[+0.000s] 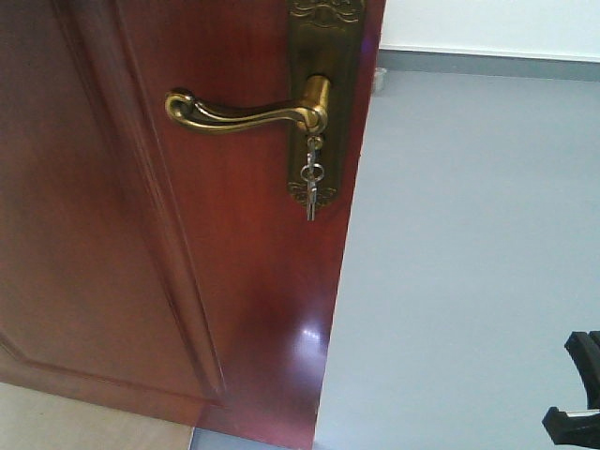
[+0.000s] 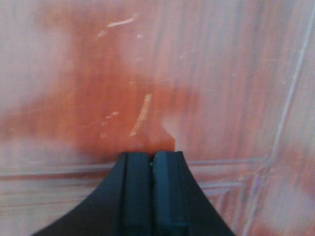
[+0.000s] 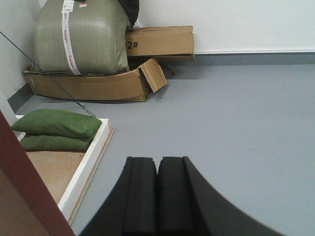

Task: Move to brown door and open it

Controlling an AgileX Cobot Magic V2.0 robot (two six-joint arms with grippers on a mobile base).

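Note:
The brown door (image 1: 141,234) fills the left of the front view, glossy reddish-brown, with a brass lever handle (image 1: 244,111) on an ornate backplate (image 1: 323,56) and keys (image 1: 311,183) dangling below. My left gripper (image 2: 151,160) is shut with nothing in it, its tips very close to the door panel (image 2: 162,73), which fills the left wrist view. My right gripper (image 3: 157,164) is shut and empty, pointing past the door's edge (image 3: 19,167) over grey floor. A black part of the right arm (image 1: 577,403) shows at the front view's lower right.
Grey floor (image 1: 469,253) stretches right of the door to a white wall. In the right wrist view a white-edged wooden base (image 3: 88,157) carries green sandbags (image 3: 56,129); cardboard boxes (image 3: 157,42) and a large green sack (image 3: 81,37) stand against the far wall.

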